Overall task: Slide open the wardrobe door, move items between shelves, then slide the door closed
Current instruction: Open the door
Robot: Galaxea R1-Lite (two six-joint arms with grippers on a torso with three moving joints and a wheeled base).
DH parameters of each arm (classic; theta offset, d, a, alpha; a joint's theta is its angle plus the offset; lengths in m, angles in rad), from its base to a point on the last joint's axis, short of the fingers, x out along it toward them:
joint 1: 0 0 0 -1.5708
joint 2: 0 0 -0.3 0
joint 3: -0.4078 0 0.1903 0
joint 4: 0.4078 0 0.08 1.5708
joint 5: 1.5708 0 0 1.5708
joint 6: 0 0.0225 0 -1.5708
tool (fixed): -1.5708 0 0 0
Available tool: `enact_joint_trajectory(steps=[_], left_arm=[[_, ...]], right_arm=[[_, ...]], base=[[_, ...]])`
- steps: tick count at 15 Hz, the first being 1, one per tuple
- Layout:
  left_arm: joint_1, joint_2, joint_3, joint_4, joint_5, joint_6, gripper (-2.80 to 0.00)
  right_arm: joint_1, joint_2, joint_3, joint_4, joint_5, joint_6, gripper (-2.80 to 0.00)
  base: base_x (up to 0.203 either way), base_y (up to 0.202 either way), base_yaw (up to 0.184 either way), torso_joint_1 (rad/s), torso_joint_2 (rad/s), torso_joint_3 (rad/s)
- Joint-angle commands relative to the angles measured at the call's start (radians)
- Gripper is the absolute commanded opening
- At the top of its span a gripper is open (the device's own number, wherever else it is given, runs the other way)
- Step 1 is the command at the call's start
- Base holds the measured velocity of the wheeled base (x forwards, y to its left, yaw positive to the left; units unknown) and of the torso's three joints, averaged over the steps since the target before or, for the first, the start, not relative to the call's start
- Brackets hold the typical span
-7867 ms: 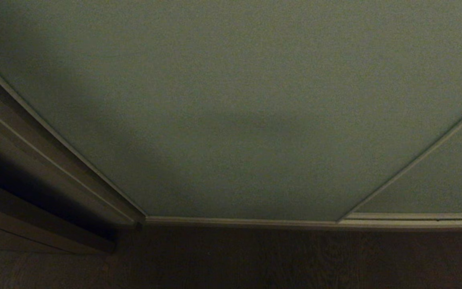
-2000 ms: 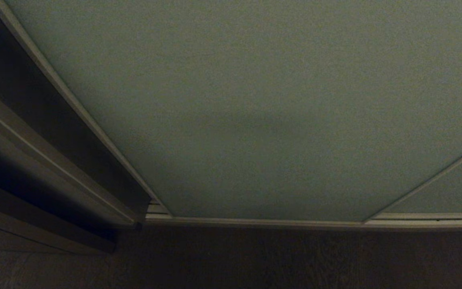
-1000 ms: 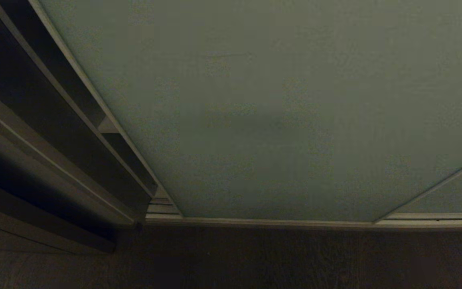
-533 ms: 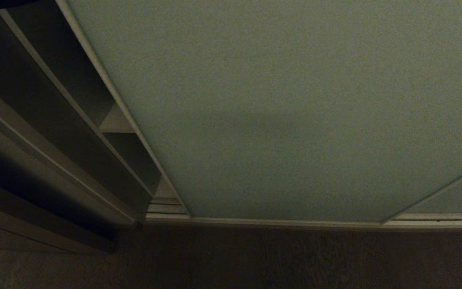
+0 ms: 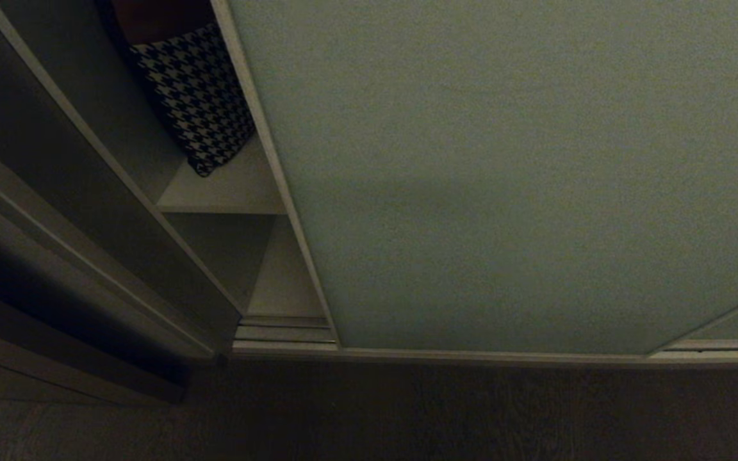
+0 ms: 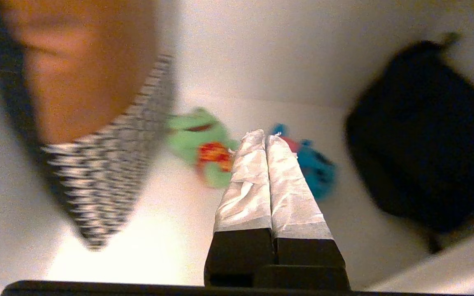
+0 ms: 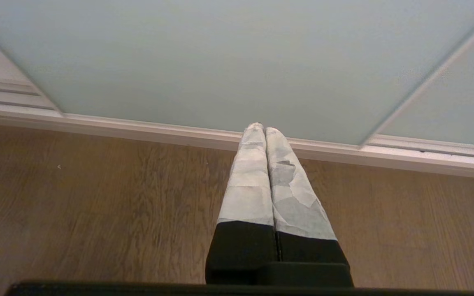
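My left claw (image 6: pixel 265 137): fingers pressed together, holding nothing, touching nothing that I can see; it points into the wardrobe over a white shelf (image 6: pixel 146 246).

On that shelf, beyond my fingertips: green plush toy (image 6: pixel 198 142) with a red spot, and blue plush toy (image 6: pixel 315 166), partly hidden behind my fingers. The two lie near each other, apparently apart, though blur makes that uncertain.

To one side of the toys: houndstooth cushion (image 5: pixel 199 96) leaning against the side wall. To the other: black bag (image 6: pixel 422 135).

Sliding wardrobe door (image 5: pixel 503 179): pale grey-green, partly open, a gap at its left edge showing the cushion on a shelf board (image 5: pixel 234 189) and a lower compartment beneath.

My right claw (image 7: pixel 265 128): closed, empty, hanging over the wooden floor (image 7: pixel 97 197) in front of the door's bottom rail (image 7: pixel 179 133).
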Motion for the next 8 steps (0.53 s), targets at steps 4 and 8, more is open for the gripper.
enact_joint_trajectory(steps=[4,8], left_arm=[[-0.142,0.005,-0.004,0.001,0.028,0.01,-2.8],[-0.261,0.072,-0.012,-0.002,0.093,0.044,-2.8]], right_arm=[[0.0,-0.002,0.0,0.0,0.0,-0.001,-2.8],[0.001,-0.002,0.0,0.0,0.0,0.0,-2.8]], base=[[0.0,0.0,0.0,0.0,0.0,0.0],[0.0,0.0,0.0,0.0,0.0,0.0]])
